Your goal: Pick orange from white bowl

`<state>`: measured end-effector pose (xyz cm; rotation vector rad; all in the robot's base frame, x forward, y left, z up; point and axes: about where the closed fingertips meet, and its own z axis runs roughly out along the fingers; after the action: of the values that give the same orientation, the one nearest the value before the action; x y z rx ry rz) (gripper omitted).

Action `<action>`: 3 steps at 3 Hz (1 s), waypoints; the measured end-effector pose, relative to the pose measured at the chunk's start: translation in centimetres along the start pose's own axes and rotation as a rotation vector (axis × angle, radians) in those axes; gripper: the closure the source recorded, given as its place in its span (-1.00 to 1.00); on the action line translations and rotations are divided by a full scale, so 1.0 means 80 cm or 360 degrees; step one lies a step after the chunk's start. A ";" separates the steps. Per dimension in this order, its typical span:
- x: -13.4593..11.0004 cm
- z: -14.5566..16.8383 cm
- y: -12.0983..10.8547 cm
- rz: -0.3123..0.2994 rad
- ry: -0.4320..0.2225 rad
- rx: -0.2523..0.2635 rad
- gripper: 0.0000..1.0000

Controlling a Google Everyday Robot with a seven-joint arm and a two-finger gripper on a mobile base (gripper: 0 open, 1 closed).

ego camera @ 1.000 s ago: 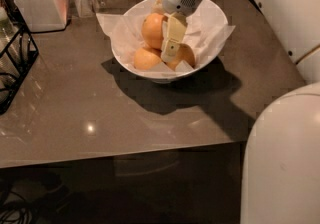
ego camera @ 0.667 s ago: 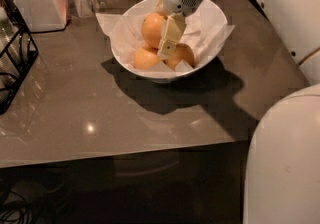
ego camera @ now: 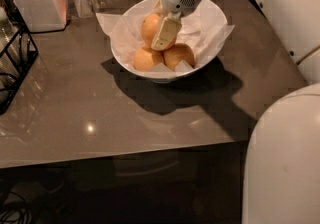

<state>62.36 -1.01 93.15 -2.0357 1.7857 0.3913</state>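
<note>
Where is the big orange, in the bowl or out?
In: the orange sits inside the white bowl, above two smaller oranges, with the hand against it.

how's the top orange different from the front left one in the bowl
The top orange sits high at the back of the pile; the front-left orange lies low by the near rim. The end effector, down inside the white bowl, covers the top orange's right side; the front-left orange is uncovered. The top orange looks deeper in colour, the front-left orange paler. Both are round.

Glossy table (ego camera: 100,103), crinkled paper (ego camera: 212,33), smooth end effector (ego camera: 162,38) in white bowl (ego camera: 131,70)
</note>
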 end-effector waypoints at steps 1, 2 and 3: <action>0.000 0.000 0.000 0.0000 0.0000 0.0000 0.78; 0.000 0.000 0.000 0.0000 -0.0001 0.0000 1.00; 0.005 -0.018 0.014 -0.0067 -0.0188 0.0029 1.00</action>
<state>61.24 -2.17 94.11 -1.9915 1.6678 0.4710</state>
